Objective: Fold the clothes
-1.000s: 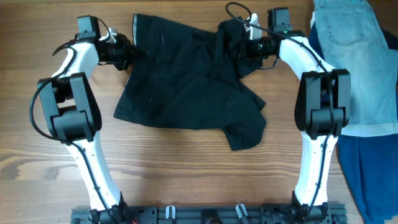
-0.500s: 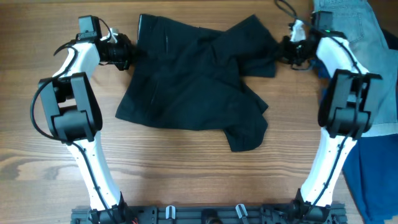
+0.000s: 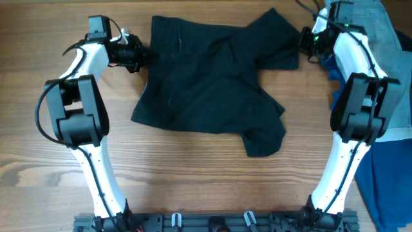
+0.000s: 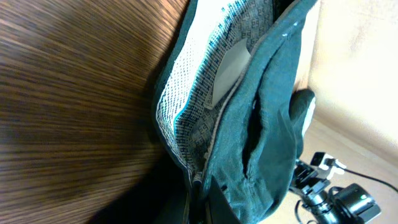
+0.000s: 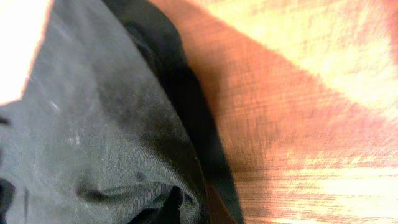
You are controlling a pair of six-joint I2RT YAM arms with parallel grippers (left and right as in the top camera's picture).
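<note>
While clamped on the black shorts [image 3: 206, 84] with left gripper [image 3: 142, 57] at 10 o'clock, right gripper [image 3: 301, 42] at 2: seemingly spreading; next, lay flat, then fold.

We're seeing the clothes [image 3: 212, 77] as plain black from above, no print, no marks. In the left wrist view, the inside of the waistband [image 4: 183, 106] shows a pale lining with a fine teal-and-white mesh pattern, plus a plain white label [image 4: 231, 67]. The tabletop [image 3: 193, 193] is mid-brown wood with darker grain streaks, though the right wrist view turns it more orange-red. At the far right corner there's a light blue denim garment [image 3: 393, 38], and along the right edge a royal blue cloth [image 3: 386, 187], both unpatterned. The left arm [image 3: 74, 113] and right arm [image 3: 360, 106] are white with black joints.
</note>
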